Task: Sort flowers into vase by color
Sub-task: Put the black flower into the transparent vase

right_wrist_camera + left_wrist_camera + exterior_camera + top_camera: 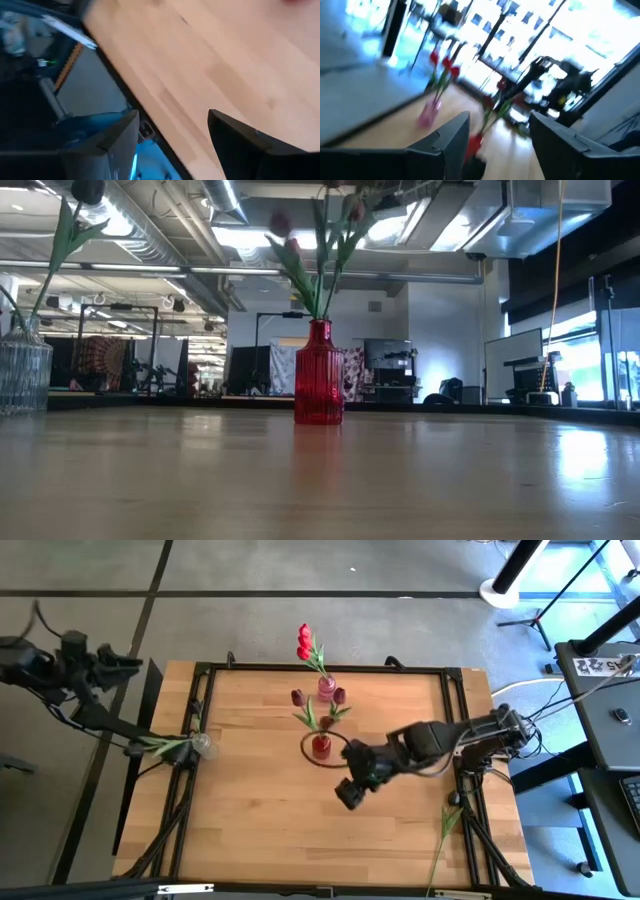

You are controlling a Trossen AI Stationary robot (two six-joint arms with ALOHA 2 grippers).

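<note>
Tulips stood sorted across the wooden table (260, 800) in three vases. A pink vase (327, 687) at the far edge held bright red flowers (305, 641), their stems leaning away from the table's middle so the heads hung past the edge. Just nearer, a red vase (321, 746) near the centre carried the dark maroon flowers (298, 697), whose long stems rose nearly upright and fanned slightly outward in the low view. At the left edge a clear glass vase (201, 745) held a green stem (160, 744) that leaned outward to the left, over the frame; its head was perhaps dark, though it was hard to make out. One more stem (440, 840) lay near the front right corner, its long axis running from the table's edge back along the frame's right side. The right hand (348, 792) hovered over the table nearer than the red vase, fingers parted and empty. The left hand (497, 150) was off the table's left side, half open and holding nothing.
</note>
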